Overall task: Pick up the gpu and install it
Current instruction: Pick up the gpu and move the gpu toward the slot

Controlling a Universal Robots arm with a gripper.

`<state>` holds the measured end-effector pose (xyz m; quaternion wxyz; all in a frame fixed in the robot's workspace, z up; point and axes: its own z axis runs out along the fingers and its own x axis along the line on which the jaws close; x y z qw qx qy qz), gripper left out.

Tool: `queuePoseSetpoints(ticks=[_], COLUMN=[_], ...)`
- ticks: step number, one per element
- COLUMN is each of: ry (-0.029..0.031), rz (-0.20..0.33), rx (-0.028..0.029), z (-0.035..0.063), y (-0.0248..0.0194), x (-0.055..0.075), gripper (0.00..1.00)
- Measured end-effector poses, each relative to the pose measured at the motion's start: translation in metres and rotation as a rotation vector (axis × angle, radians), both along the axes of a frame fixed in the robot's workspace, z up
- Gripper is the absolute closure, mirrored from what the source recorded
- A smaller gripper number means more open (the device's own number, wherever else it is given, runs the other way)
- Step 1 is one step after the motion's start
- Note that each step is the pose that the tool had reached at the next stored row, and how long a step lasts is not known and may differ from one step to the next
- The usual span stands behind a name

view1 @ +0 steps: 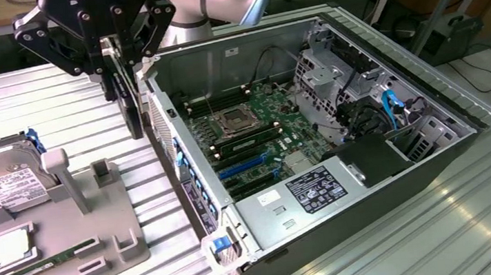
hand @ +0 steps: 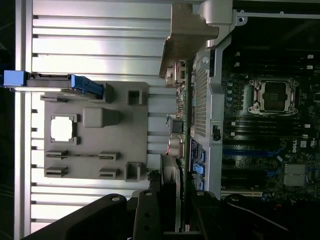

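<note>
The gpu [view1: 135, 115] hangs edge-on below my gripper [view1: 123, 71], which is shut on its upper edge. It is lifted well above the table, just outside the rear wall of the open computer case [view1: 163, 129], between the case and the grey fixture. In the wrist view the gpu [hand: 181, 122] runs away from my gripper [hand: 172, 197] as a thin green board ending in a silvery bracket [hand: 187, 35], close alongside the case's perforated rear panel [hand: 201, 100]. The motherboard's blue slots [view1: 246, 165] lie inside the case.
The grey fixture [view1: 98, 223] on the exterior view's left holds a hard drive [view1: 0, 180], a CPU chip [view1: 13, 247] and a memory stick [view1: 43, 264]. Inside the case are the CPU socket [view1: 229, 120], a power supply [view1: 312, 192] and drive cages [view1: 350, 77].
</note>
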<state>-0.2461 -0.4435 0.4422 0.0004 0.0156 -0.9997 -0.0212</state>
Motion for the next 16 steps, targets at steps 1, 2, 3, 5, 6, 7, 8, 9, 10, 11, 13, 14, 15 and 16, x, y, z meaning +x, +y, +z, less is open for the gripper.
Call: queuePoseSetpoints(ticks=[1,2,3,5,6,7,8,9,10,11,13,14,15,16], ry=[0.0000,0.0000,0.0000,0.0000,0.0000,-0.0001,0.0000,0.0000,0.0000,-0.0001,0.0000,0.0000,0.0000,0.0000], rz=[0.000,0.000,0.000,0.000,0.000,0.000,0.000,0.000,0.000,0.000,0.000,0.000,0.000,0.000], rx=[0.0000,0.0000,0.0000,0.0000,0.0000,0.0001,0.0000,-0.0001,0.0000,0.0000,0.0000,0.0000,0.0001,0.0000], z=[0.0000,0.0000,0.0000,0.0000,-0.0001,-0.0001,-0.0001,-0.0001,-0.0001,-0.0001,-0.0001,-0.0001,-0.0001,-0.0001], y=[0.0000,0.0000,0.0000,0.0000,0.0000,0.0000,0.0000,0.0000,0.0000,0.0000,0.0000,0.0000,0.0000,0.0000], x=[0.001,0.002,0.003,0.006,0.007,0.008,0.009,0.011,0.012,0.013,0.015,0.016,0.017,0.018], gripper=[0.73,0.73,0.73,0.73,0.73,0.73,0.73,0.73,0.73,0.73,0.73,0.73,0.73,0.73])
